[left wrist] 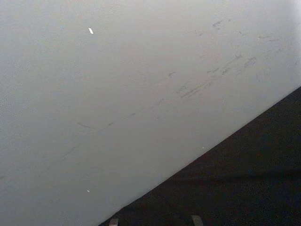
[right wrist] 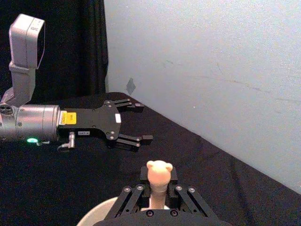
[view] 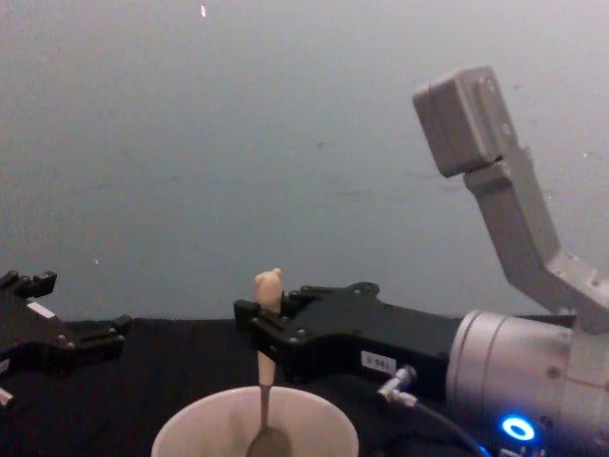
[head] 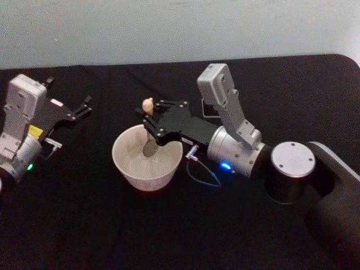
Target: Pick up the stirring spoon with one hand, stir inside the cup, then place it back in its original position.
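Stirring spoon [head: 149, 148], pinched by the right gripper [head: 149, 121], dips into the centre cup [head: 147, 177]; left gripper [head: 85, 107], far left, gapes.

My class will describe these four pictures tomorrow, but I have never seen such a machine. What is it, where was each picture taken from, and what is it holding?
It is a robot with two arms, each ending in a two-fingered gripper. One picture looks down from its head, one looks forward from its chest, and two come from cameras on its wrists. A black-covered table carries a wide cream-white cup. The right gripper is shut on the stirring spoon, pinching its beige handle just below the little animal knob; the spoon hangs upright with its dark bowl inside the cup. The left gripper sits off to the left, open and empty. The left wrist camera sees pale wall and black table.
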